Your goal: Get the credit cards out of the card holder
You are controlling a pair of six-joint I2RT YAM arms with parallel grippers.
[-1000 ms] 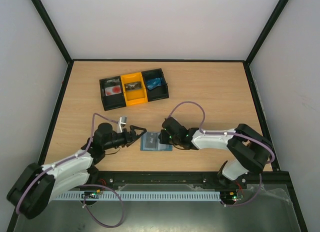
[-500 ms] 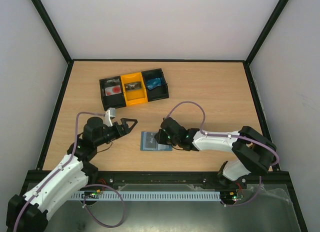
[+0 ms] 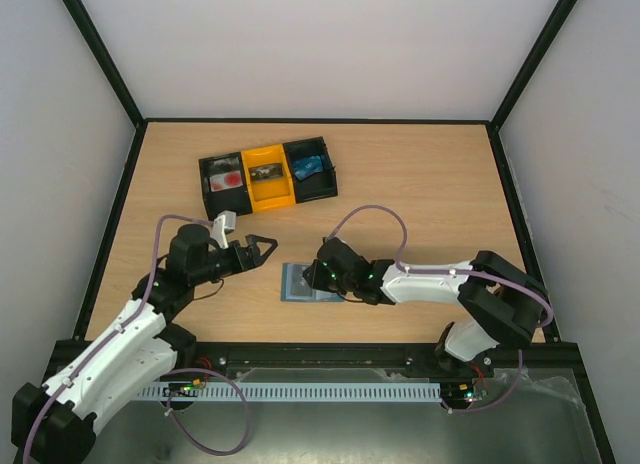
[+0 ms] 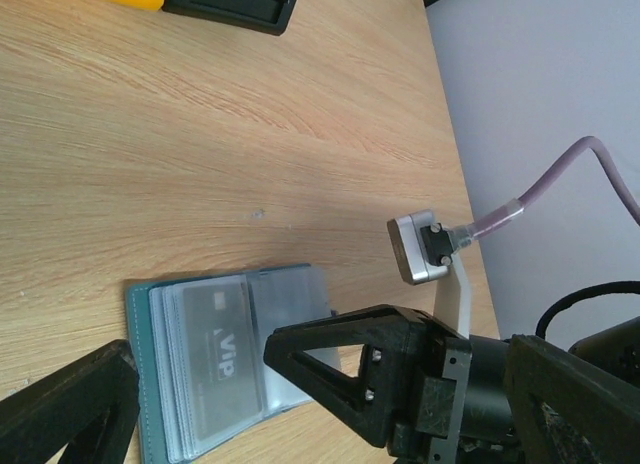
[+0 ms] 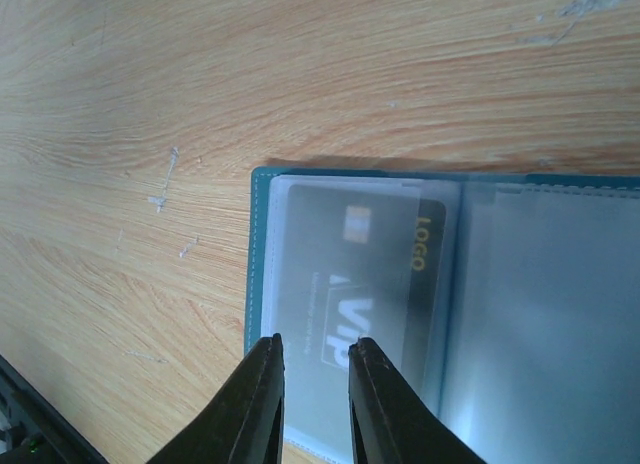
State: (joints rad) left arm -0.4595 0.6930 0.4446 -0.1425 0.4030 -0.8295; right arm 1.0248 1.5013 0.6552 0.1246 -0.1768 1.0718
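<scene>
One card holder (image 5: 350,284) edge sits under narrowed right gripper (image 5: 313,356), grip unclear; left gripper (image 3: 262,248) gapes aside.

The counter (image 3: 420,184) is shown in pale wood grain. The card holder (image 5: 256,264) is rendered in teal with clear sleeves; its credit card (image 5: 350,284) is dark grey, printed white and yellow. Near the far edge, the tray (image 3: 268,174) is coloured black, yellow, black.
</scene>
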